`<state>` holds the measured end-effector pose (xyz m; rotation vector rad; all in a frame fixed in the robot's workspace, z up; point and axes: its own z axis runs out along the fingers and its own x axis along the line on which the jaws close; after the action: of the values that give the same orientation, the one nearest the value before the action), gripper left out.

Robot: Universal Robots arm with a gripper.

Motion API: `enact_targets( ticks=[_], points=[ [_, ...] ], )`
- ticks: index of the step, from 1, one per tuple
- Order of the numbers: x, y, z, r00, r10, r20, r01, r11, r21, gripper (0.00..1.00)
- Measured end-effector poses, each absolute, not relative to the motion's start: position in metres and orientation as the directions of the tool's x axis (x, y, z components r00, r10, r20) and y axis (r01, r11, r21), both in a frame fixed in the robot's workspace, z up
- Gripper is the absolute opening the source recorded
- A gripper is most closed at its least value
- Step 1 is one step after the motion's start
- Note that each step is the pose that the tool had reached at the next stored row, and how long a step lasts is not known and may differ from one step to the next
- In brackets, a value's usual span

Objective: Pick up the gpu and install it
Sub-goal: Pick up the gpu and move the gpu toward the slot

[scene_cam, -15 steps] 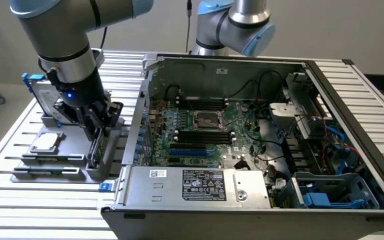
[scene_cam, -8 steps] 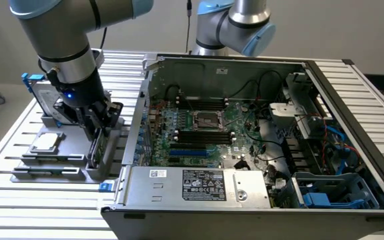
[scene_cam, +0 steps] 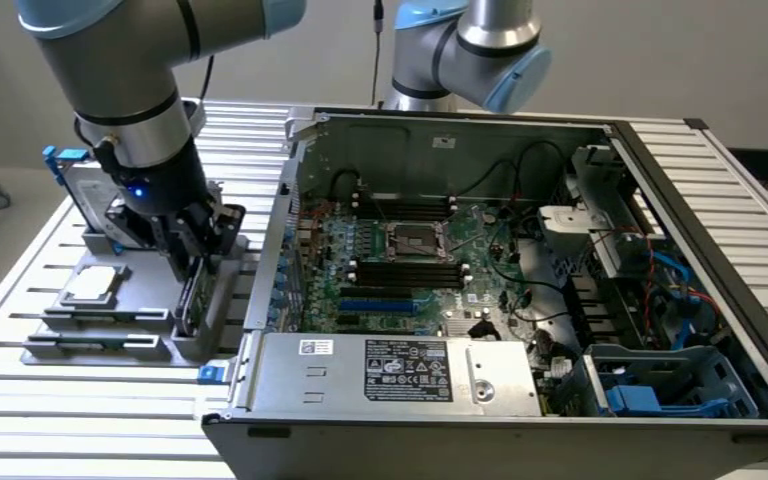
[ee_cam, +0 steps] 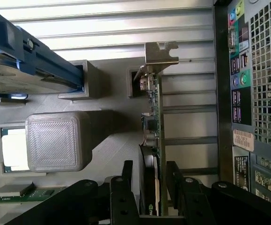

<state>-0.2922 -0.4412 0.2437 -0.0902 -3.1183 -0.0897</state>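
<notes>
The gpu stands on edge in a slot of the grey holder, showing its green board, black shroud and silver end bracket. My gripper is open and straddles the card's near end, with one black finger on the shroud side and the other on the board side. A small gap shows on each side. In the exterior view the gripper reaches down onto the gpu at the holder, on that view's left of the computer case.
A silver hard drive in a blue frame stands at the holder's far end and a processor lies flat on the holder. The open case holds the motherboard with blue slots. A second arm stands behind the case. The slatted table lies all around.
</notes>
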Motion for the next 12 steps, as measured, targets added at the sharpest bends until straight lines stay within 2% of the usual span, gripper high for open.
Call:
enact_targets(
  ticks=[12],
  points=[
    [-0.2922,-0.4448,0.2422,-0.999,0.042,0.023,0.043,0.997,0.057,0.42]
  ],
)
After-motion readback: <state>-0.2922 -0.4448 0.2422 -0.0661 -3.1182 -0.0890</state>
